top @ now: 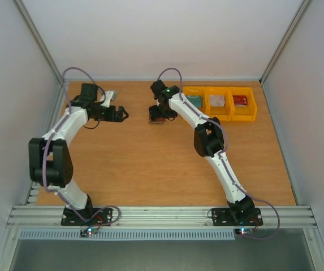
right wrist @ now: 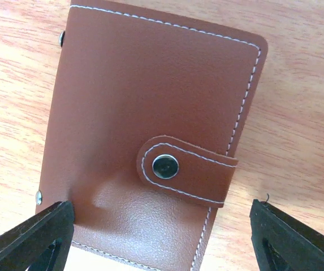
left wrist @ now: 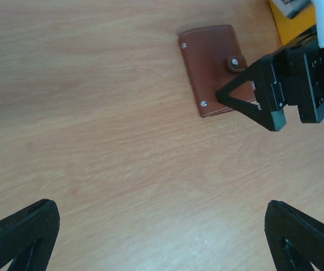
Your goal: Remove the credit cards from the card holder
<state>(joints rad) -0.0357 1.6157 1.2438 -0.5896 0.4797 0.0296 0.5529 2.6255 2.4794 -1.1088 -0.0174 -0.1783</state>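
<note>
Right gripper (right wrist: 162,240) hangs right over the card holder (right wrist: 150,101), jaws spread wide. Holder lies flat on the wooden table (top: 150,169), snap tab fastened, left of the yellow bins (top: 229,116). One item per bin: teal (top: 194,100), whitish (top: 216,100), red (top: 240,100). Left gripper (left wrist: 162,237) spread wide over bare wood nearby.

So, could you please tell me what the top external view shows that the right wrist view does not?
Only the top external view shows the left claw and the three yellow bins. Only the right wrist view shows the snap tab fastened and the white stitching. Both show the card holder lying on the table beneath the open right claw.
</note>
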